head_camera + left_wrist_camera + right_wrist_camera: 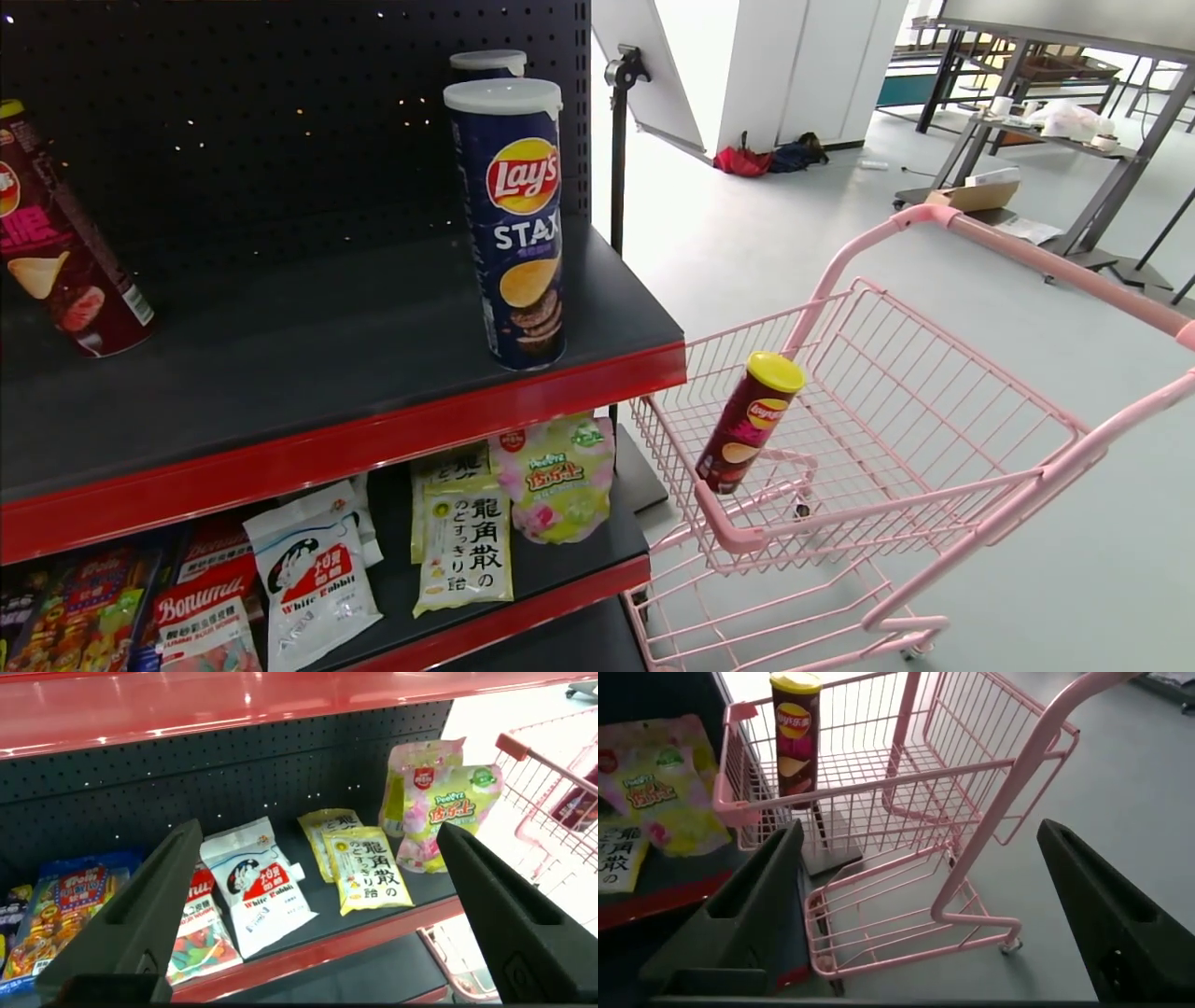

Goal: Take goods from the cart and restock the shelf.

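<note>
Snack bags lie closest in the head view, among them a white bag [313,583] on the lower shelf [597,551]; the upper shelf [327,355] carries a tall blue can [518,224] upright near its front edge. Beside the shelf stands the pink cart [738,537], and the dark red can [750,434] leans in the basket corner closest to the shelf. In the left wrist view the left end effector [318,831] is spread wide and holds nothing; the white bag [262,891] and a yellow bag [369,873] lie ahead of it, well apart from its fingers. In the right wrist view the right end effector [920,826] is spread and empty too; the dark red can [794,737] is ahead of it, off to one finger's side and not between the fingers, with the cart [738,812] wire just beside the can. I think the danger is this corner: one finger may hit the wire or push the leaning can over before closing. The can looks smooth and round, so a weak grip could let it slip, and on the shelf it may knock the blue can.
</note>
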